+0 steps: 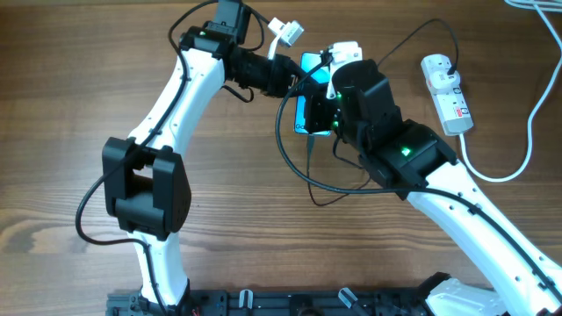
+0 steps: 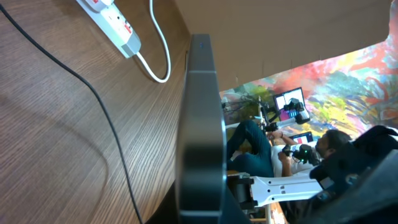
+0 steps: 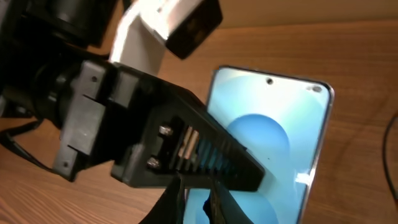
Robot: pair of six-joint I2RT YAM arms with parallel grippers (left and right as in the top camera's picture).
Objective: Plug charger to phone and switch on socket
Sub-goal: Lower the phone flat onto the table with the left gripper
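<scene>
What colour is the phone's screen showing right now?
Light cyan-blue with a darker blue circle on the phone; clearest in the right wrist view.

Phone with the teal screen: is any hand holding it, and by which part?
The left hand pinches the flat teal-screened smartphone front and back, at one long edge.

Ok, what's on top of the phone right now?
A ribbed black finger of the left gripper lies across the phone screen, with the right gripper just in front. The screen's middle is covered, but the phone's bottom edge shows, with a cable at it.
</scene>
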